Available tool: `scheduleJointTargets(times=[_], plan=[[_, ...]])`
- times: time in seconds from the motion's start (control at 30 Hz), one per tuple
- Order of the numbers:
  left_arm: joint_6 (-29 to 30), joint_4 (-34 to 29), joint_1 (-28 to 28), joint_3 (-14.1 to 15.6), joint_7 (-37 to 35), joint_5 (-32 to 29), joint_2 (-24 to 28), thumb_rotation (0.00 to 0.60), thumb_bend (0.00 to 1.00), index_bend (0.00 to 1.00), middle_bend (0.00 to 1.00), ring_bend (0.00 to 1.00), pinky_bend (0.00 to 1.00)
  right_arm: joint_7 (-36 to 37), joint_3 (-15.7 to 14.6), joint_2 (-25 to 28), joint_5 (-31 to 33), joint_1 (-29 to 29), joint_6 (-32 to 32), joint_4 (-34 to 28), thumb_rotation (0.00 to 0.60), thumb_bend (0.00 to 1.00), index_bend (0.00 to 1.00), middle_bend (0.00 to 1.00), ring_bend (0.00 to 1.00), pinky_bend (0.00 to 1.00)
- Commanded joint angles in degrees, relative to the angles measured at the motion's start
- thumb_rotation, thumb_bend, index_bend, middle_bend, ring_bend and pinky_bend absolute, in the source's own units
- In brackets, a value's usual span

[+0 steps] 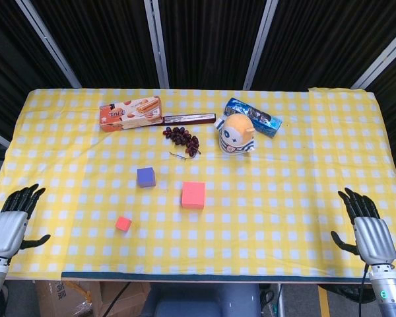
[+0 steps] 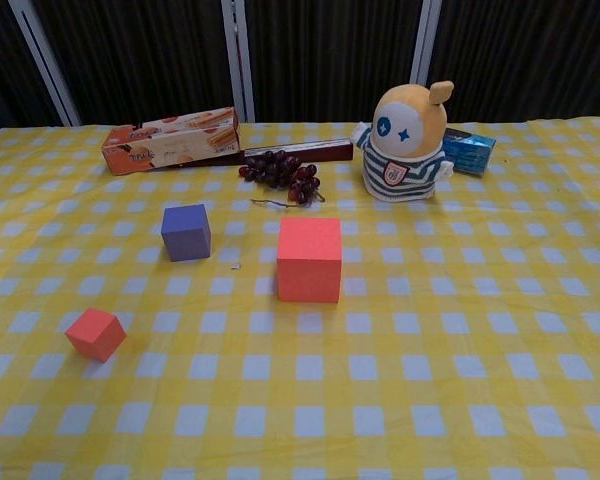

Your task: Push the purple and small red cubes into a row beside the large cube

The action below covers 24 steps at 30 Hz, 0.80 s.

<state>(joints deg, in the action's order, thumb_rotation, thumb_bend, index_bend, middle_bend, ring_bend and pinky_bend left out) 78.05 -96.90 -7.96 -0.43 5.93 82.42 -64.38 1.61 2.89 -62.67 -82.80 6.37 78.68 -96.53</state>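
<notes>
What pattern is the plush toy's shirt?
Dark blue and white stripes on the plush toy, clearest in the chest view.

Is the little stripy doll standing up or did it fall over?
Standing up. The stripy doll sits upright on the yellow checked tablecloth, round orange head on top, in both views.

Left hand (image 1: 10, 221) open-fingered, empty, right hand (image 1: 369, 228) likewise, well apart

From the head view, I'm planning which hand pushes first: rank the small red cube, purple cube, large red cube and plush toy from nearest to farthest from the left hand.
Measured from the left hand:
1. small red cube, front left
2. purple cube, left of centre
3. large red cube, centre
4. plush toy, far side, right of centre
</notes>
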Motion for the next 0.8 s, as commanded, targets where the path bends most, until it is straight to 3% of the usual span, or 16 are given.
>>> scheduleJointTargets(times=[0.03,0.53,0.7,0.8], plan=[[0.0,0.0,0.0,0.0,0.1,-0.1,0.0,0.6,0.07,0.0,0.0,0.0,0.04,0.1,0.0,0.1,0.0,0.0,0.0,0.0,0.6,0.36,0.0,0.0,0.0,0.04],[-2.8,-1.7,-1.7,-1.3,0.3,-2.3,-0.2,0.6,0.07,0.0,0.0,0.0,0.05,0.8,-0.2,0.3,-0.7,-0.5,0.8,-0.2,0.6,0.36,0.0,0.0,0.0,0.04],[-7.6,-4.2,-7.3,-6.5,5.6,-8.0,-2.3,0.6,0.14,0.09,0.0,0.0,0.1,1.6,-0.3,0.1,-1.6,-0.4,1.1,0.2,0.6,0.37,0.0,0.0,0.0,0.04],[-12.1,-5.1,-12.3,-10.7,10.9,-15.2,-5.3,0.6,0.16,0.14,0.0,0.0,0.1,2.3,-0.3,0.1,-1.8,-0.3,1.1,0.3,0.6,0.37,0.0,0.0,0.0,0.04]])
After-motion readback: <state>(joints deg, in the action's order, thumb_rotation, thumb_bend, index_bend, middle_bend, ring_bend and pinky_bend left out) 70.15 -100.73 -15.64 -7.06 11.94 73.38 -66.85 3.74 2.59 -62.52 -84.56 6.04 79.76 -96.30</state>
